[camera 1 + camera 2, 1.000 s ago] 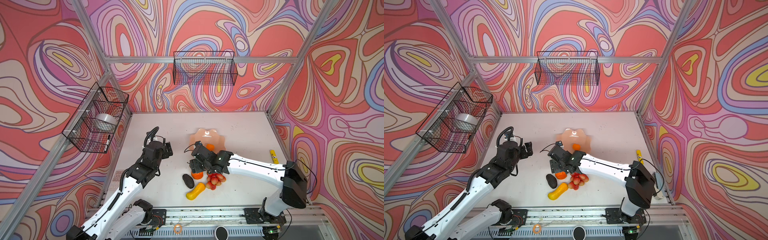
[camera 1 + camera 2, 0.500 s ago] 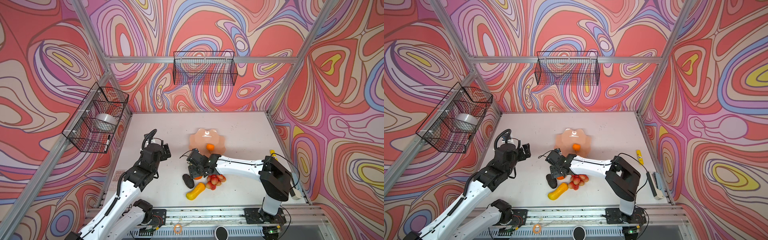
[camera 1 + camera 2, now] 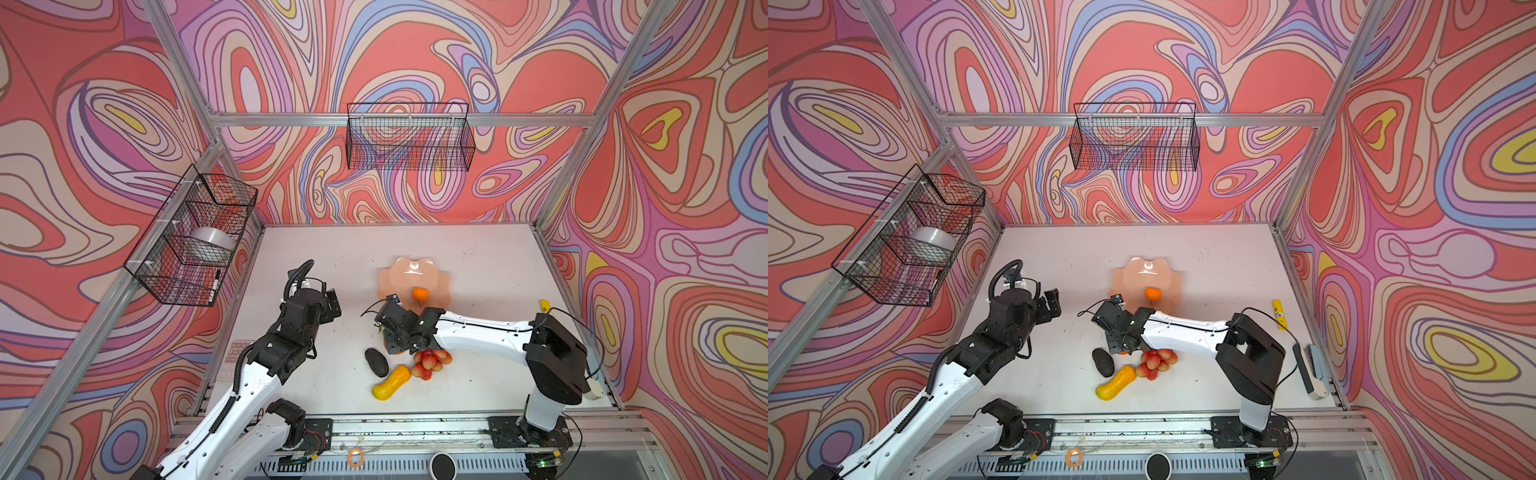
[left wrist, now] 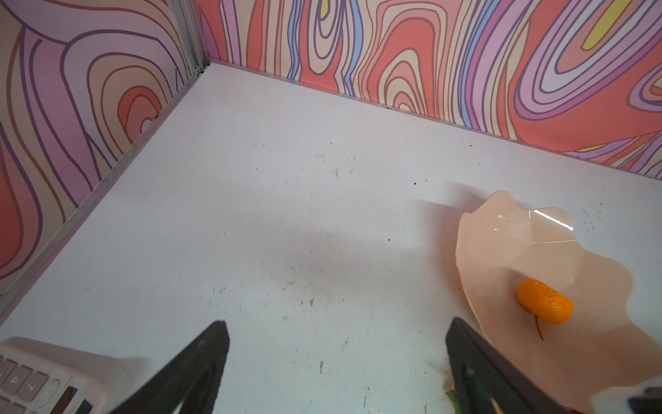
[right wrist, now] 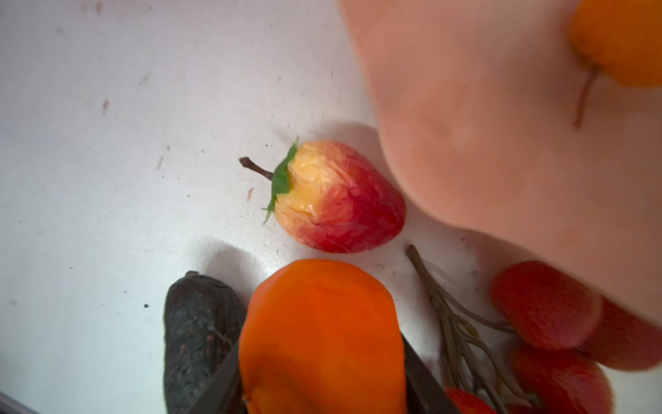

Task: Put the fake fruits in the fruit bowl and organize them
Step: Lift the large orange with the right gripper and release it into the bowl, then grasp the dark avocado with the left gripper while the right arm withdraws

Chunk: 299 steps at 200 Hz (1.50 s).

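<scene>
Now — right pincer (image 5: 322,380): clamped on orange (image 5: 322,322) beside avocado (image 5: 200,322) | left pincer (image 4: 336,324): spread wide above table (image 4: 286,179)

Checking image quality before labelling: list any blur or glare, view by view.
Right wrist view: bowl and grapes blurred up close, strawberry sharp. Left wrist view: glare streak on the bowl. In both top views: sharp, a small bright glint on the bowl.

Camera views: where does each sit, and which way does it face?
Both top views: high at the front, looking down on the table; left arm and right arm show.
Left wrist: on the left arm, facing the back-left corner; open left tool shows.
Right wrist: low over the strawberry; right tool closed on the near orange.
Shared by all: fruit bowl, bowl orange.
</scene>
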Tool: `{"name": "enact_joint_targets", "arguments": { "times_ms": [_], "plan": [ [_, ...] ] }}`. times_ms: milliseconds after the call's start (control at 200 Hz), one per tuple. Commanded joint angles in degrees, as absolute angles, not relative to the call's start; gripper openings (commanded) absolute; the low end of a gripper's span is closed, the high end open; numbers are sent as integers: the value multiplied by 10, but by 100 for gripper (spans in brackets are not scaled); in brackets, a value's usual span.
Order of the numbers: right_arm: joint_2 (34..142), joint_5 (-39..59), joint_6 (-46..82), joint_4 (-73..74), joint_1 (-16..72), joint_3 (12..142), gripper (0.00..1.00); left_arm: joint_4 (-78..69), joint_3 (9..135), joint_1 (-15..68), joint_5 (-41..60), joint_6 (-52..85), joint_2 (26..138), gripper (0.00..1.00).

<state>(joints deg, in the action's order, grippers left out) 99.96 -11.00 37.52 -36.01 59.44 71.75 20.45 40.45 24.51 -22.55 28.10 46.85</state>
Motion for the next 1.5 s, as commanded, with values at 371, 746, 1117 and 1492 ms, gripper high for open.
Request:
{"name": "enact_joint_targets", "arguments": {
  "times_ms": [371,746,1117,1492],
  "plan": [
    [974,-115,249,-308,434,802,38,258,390,238,-115,355,465,92],
    [1181,-69,197,-264,377,920,39,320,390,245,29,397,496,86],
    [1198,-52,203,-246,366,922,75,311,357,364,11,462,520,86],
    [986,-93,206,-167,345,837,98,234,338,479,17,543,619,85]
  ]
}}
